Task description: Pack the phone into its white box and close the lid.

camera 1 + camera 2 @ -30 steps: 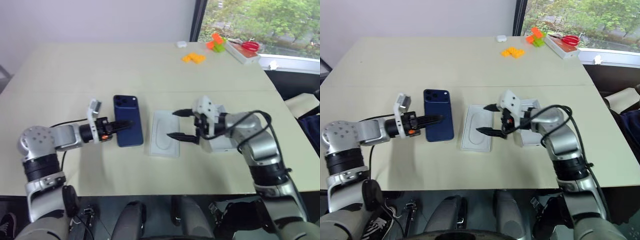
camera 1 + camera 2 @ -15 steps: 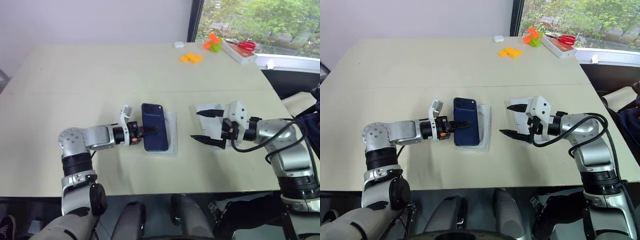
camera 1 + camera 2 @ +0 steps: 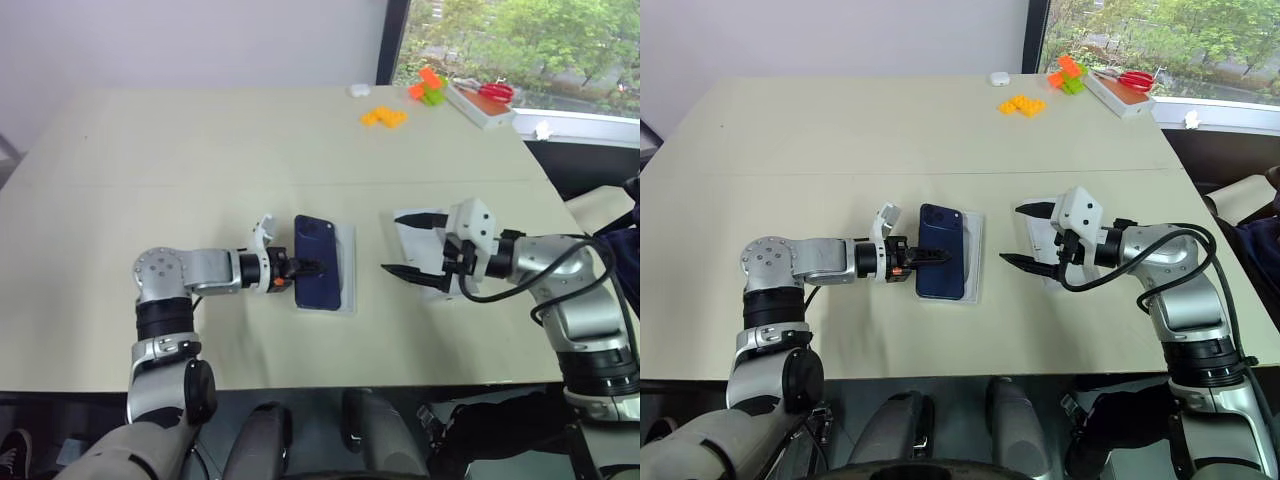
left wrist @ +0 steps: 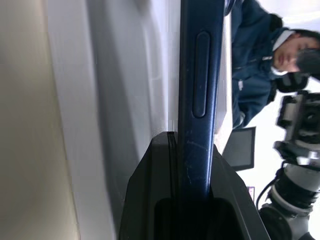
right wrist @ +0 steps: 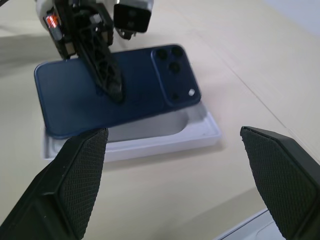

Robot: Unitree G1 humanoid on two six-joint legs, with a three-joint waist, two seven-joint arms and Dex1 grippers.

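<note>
A broad beige bench [image 3: 200,150] is seen carrying the things, with a flat white insert [image 5: 165,137] lying near its middle and a second white box piece [image 3: 412,222] on the bench just beyond the right gripper. The phone [image 3: 317,262], back up, is held by its left edge in the closed left gripper [image 3: 305,269], over the insert and tilted above it. To the right, the right gripper [image 3: 405,243] is held with its fingers spread wide and nothing between them.
</note>
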